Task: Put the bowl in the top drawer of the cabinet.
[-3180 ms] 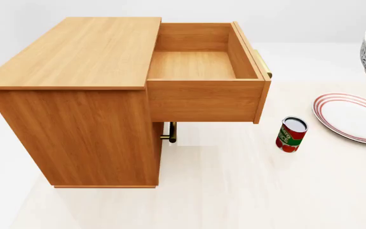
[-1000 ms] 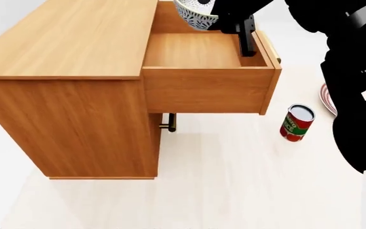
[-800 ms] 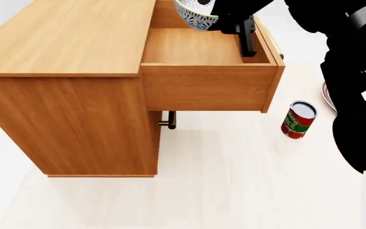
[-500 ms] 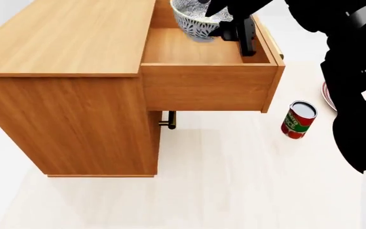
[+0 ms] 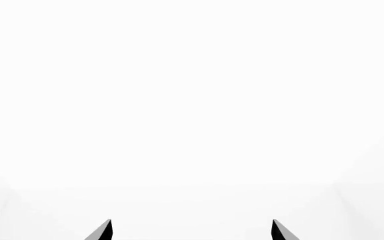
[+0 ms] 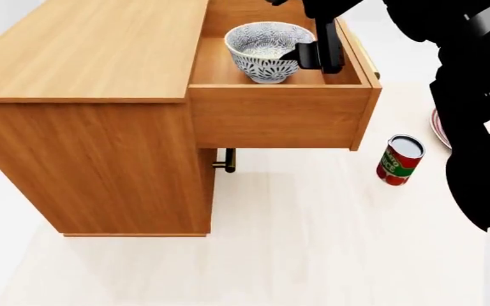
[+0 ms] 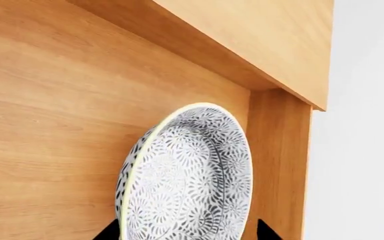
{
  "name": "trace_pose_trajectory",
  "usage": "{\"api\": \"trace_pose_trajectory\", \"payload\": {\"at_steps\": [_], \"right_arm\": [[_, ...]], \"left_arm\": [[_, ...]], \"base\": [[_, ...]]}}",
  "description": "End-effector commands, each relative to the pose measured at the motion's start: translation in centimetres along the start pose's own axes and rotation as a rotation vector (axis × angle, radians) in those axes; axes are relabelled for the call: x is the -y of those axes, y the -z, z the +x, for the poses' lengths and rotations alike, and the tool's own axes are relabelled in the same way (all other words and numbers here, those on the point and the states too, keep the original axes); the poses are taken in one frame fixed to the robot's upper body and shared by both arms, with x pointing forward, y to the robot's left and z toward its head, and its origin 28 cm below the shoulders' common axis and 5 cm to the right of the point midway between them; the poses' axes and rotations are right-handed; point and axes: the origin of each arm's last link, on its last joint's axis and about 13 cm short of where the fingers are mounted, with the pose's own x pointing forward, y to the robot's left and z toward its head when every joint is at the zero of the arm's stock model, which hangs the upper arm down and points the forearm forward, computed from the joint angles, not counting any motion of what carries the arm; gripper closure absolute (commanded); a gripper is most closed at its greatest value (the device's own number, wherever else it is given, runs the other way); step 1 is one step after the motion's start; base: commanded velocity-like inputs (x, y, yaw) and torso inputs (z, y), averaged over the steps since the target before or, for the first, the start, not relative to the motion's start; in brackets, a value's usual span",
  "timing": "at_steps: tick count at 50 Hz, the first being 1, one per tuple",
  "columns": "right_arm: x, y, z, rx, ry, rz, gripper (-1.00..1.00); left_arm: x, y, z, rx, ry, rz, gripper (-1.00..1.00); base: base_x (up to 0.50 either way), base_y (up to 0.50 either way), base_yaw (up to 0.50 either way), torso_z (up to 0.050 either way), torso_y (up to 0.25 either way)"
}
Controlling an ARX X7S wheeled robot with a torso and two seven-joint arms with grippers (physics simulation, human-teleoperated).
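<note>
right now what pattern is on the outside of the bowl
A fine dark blue-grey floral speckle on white covers the bowl; the right wrist view shows it best.

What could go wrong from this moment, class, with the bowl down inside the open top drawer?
1. The right gripper sits close beside the bowl; pulling away carelessly could tip or drag it.
2. The bowl's rim seems lower than the top drawer's front wall, so it is unlikely to catch the cabinet on closing.

1. Bowl (image 6: 270, 51) upright inside open top drawer (image 6: 281, 115) of cabinet (image 6: 92, 95).
2. Right gripper (image 6: 320, 54) just beside bowl's rim; fingers' contact unclear.
3. Red can (image 6: 397, 160) on floor (image 6: 313, 242), plate (image 6: 438, 129) edge mostly hidden.
</note>
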Motion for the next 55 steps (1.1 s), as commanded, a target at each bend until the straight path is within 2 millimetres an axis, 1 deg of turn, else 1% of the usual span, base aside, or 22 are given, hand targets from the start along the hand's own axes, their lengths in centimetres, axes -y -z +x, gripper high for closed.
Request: {"api": "trace_pose_trajectory", "payload": {"at_steps": [1, 3, 4, 14, 28, 33, 37, 41, 46, 52, 53, 54, 55], "right_arm": [[0.0, 0.0, -0.1, 0.003, 0.005, 0.000, -1.00], [0.0, 0.0, -0.1, 0.003, 0.005, 0.000, -1.00], [1.0, -2.2, -0.7, -0.016, -0.049, -0.020, -1.00], [1.6, -2.6, -2.3, -0.019, -0.044, -0.033, -1.00], [2.2, -2.8, -3.8, -0.016, -0.026, -0.053, -1.00], [2.4, -2.9, -4.6, 0.051, 0.030, -0.087, -1.00], [2.6, -2.9, -5.7, 0.116, 0.122, -0.127, -1.00], [2.6, -2.4, -6.4, 0.189, 0.225, -0.140, -1.00], [2.3, -1.3, -6.7, 0.265, 0.325, -0.125, -1.00], [1.9, 0.0, -7.8, 0.353, 0.523, -0.118, -1.00], [1.7, 0.4, -7.8, 0.380, 0.558, -0.112, -1.00], [1.1, 1.0, -7.7, 0.397, 0.587, -0.090, -1.00], [-0.1, 2.5, -7.4, 0.385, 0.607, -0.017, -1.00]], "left_arm": [[0.0, 0.0, 0.0, 0.003, 0.001, -0.002, -1.00], [0.0, 0.0, 0.0, 0.004, 0.001, -0.003, -1.00], [0.0, 0.0, 0.0, 0.004, 0.001, -0.004, -1.00], [0.0, 0.0, 0.0, 0.009, 0.001, -0.007, -1.00], [0.0, 0.0, 0.0, 0.012, 0.004, -0.013, -1.00], [0.0, 0.0, 0.0, 0.014, 0.001, -0.015, -1.00], [0.0, 0.0, 0.0, 0.013, -0.004, -0.018, -1.00], [0.0, 0.0, 0.0, 0.012, -0.011, -0.021, -1.00], [0.0, 0.0, 0.0, 0.008, -0.012, -0.028, -1.00], [0.0, 0.0, 0.0, 0.000, -0.006, -0.039, -1.00], [0.1, 0.0, 0.0, -0.001, -0.007, -0.042, -1.00], [0.1, 0.0, 0.0, -0.002, -0.007, -0.046, -1.00], [0.1, 0.0, 0.0, -0.004, -0.006, -0.049, -1.00]], "base": [[0.00, 0.00, 0.00, 0.000, 0.000], [0.00, 0.00, 0.00, 0.000, 0.000], [0.00, 0.00, 0.00, 0.000, 0.000], [0.00, 0.00, 0.00, 0.000, 0.000], [0.00, 0.00, 0.00, 0.000, 0.012], [0.00, 0.00, 0.00, 0.000, 0.129], [0.00, 0.00, 0.00, 0.000, 0.141], [0.00, 0.00, 0.00, 0.000, 0.141], [0.00, 0.00, 0.00, 0.000, 0.129], [0.00, 0.00, 0.00, 0.000, 0.124], [0.00, 0.00, 0.00, 0.000, 0.121], [0.00, 0.00, 0.00, 0.000, 0.123], [0.00, 0.00, 0.00, 0.000, 0.121]]}}
